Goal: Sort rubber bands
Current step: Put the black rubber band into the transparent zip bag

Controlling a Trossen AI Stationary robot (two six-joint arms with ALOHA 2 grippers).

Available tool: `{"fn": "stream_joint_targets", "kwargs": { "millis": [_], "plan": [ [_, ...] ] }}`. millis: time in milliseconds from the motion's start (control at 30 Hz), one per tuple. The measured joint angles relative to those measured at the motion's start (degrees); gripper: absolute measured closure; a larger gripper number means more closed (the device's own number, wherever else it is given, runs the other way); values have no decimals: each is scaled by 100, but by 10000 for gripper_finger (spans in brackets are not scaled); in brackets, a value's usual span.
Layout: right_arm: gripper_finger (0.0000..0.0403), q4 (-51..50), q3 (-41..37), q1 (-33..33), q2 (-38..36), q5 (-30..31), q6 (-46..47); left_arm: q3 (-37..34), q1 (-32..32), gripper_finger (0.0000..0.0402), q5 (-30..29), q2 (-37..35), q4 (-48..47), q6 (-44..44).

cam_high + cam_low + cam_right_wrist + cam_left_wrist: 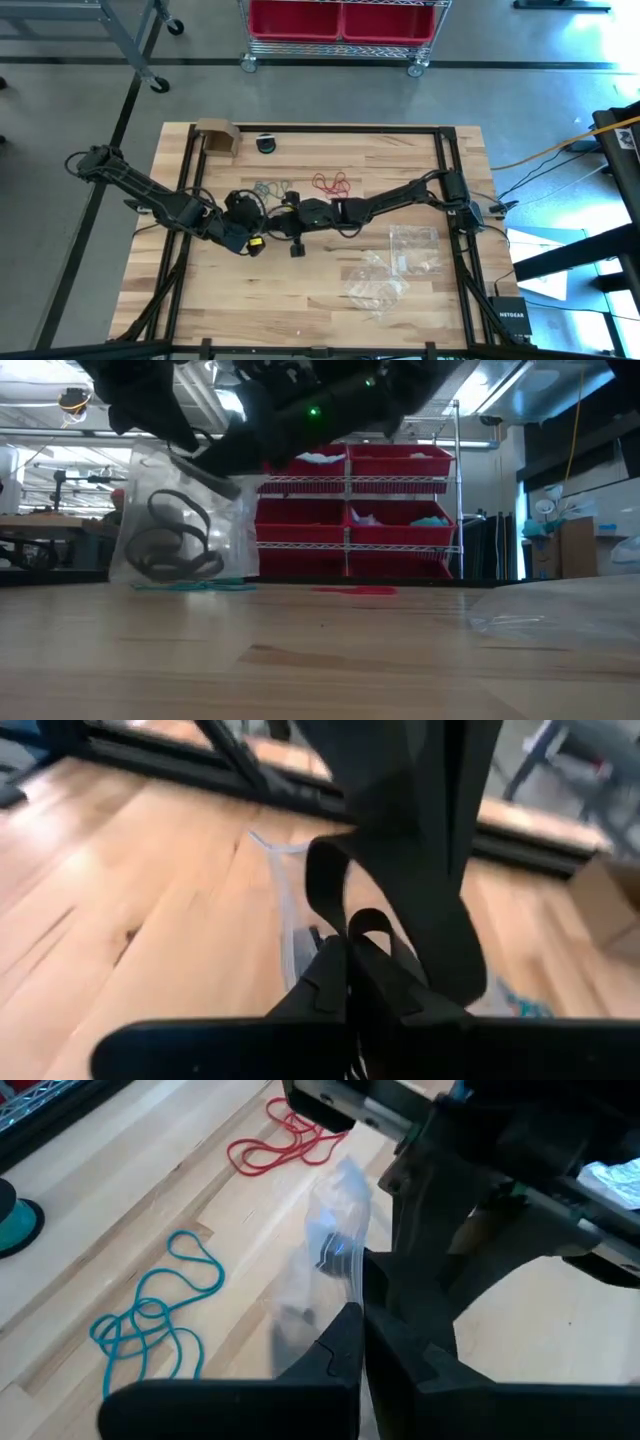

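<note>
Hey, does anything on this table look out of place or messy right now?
Nothing looks spilled or broken. The teal rubber bands and red rubber bands lie in loose tangles on the table. Both grippers pinch one clear bag with black bands inside, held above the wood.

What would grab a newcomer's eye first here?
Both arms meet at the table's middle, the left end effector and right end effector shut on a clear bag of black rubber bands held above the wood. Behind lie the teal rubber bands and red rubber bands.
</note>
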Motion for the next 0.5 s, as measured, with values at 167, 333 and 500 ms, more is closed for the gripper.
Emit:
{"fn": "stream_joint_targets", "kwargs": {
  "millis": [167,333,500],
  "plan": [
    [400,-876,241,2,0,156,304,-2,0,400,-169,0,-47,16],
    [400,-1300,359,0,-1,200,554,-2,18,400,-657,0,-41,-13],
    [400,-1282,367,-4,-7,263,789,-2,63,400,-580,0,33,127]
  ]
}}
